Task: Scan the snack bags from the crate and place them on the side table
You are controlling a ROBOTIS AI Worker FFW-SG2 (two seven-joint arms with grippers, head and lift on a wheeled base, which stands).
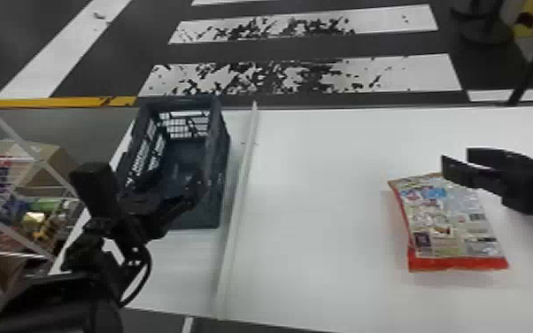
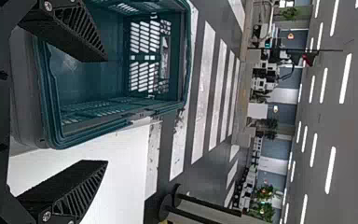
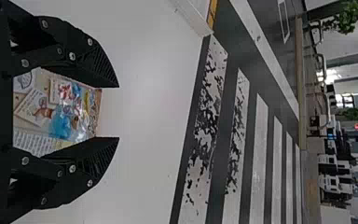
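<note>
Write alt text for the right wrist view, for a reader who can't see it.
The right gripper is open, a colourful snack bag visible between its two black fingers. Around them is a white table; beyond its edge, white stripes cross a dark floor.

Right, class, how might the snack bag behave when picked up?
The snack bag would probably flex, since its wrapper looks like thin, slightly bent film. Its glossy surface may slip. Lying broad side down, it seems unlikely to roll.
</note>
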